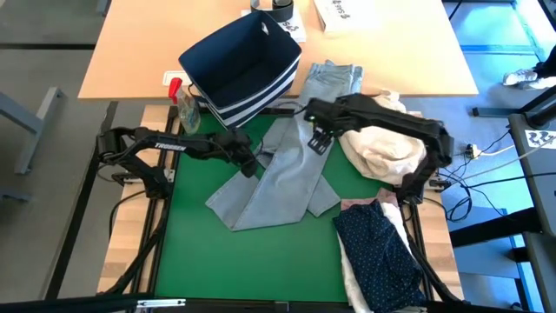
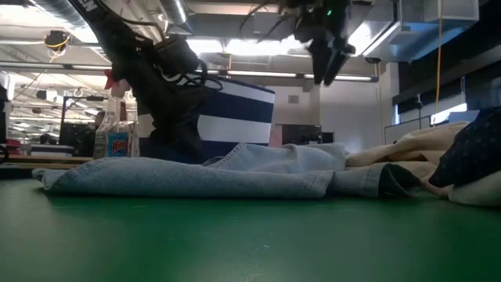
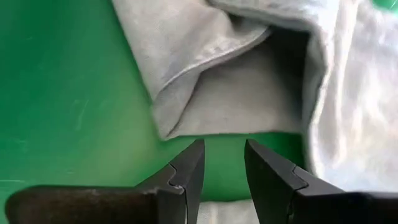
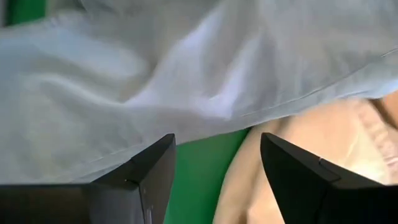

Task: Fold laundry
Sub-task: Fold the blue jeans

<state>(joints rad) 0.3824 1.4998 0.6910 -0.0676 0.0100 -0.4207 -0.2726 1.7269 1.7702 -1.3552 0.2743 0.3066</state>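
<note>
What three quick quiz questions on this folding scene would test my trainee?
1. True or false: the left gripper has its fingers clamped on the light grey jeans.
2. Which bundle lies under the right arm's elbow? A) cream-beige cloth bundle B) a red towel C) a black jacket
3. Fill in: the navy white-dotted shirt lies at the green mat's near ____ corner, seen from above.

Key: 1 false, the fingers stand apart with green mat between them; 2 A; 3 right. The right gripper is open above the jeans too.
</note>
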